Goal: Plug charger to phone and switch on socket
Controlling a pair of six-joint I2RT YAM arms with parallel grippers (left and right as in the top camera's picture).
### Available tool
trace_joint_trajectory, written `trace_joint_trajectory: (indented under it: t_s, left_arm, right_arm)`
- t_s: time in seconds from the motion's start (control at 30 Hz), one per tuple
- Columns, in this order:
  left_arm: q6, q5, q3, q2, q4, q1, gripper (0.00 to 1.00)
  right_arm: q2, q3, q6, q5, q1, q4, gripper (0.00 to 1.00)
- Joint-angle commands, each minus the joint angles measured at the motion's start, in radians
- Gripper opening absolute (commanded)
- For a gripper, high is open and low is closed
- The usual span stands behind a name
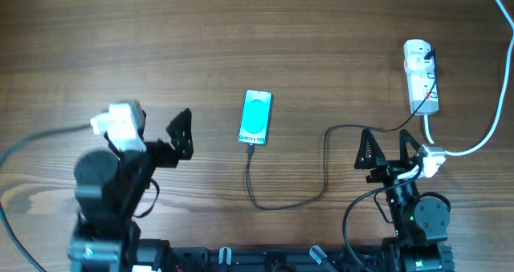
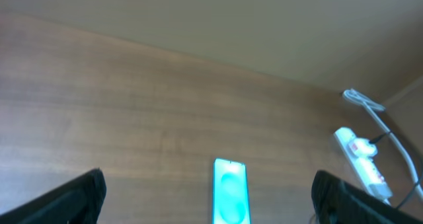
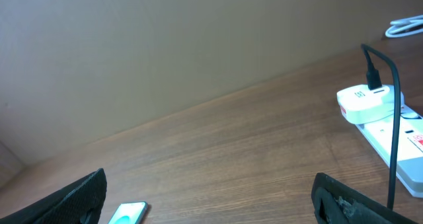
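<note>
One white plastic socket (image 1: 421, 75) lies at the wood-grain tabletop's (image 1: 161, 31) far right, long axis running twelve to six, at one o'clock from the right jaws, which are spread and empty; the left jaws, also spread, sit far off. The thin black charger (image 1: 325, 164) loops to the glossy teal phone (image 1: 256, 117) at centre, apparently plugged.

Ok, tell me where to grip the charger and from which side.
Probably just behind its tip, where the charger runs straight off the phone's near edge. Come down from above, pinching across the cable: it lies flat and thin, and that short stretch is straight before the loop begins.
</note>
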Motion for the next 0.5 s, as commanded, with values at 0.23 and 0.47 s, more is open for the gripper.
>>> trace_joint_trajectory:
  t_s: [0.23, 0.47]
  left_arm:
    - [0.053, 0.012, -0.567, -0.486, 0.430, 0.051, 1.00]
    - [0.256, 0.016, -0.629, -0.534, 0.333, 0.055, 1.00]
  right_arm:
    - [-0.008, -0.001, 0.006, 0.014, 0.007, 0.003, 1.00]
    - [-0.008, -0.001, 0.006, 0.014, 0.007, 0.003, 1.00]
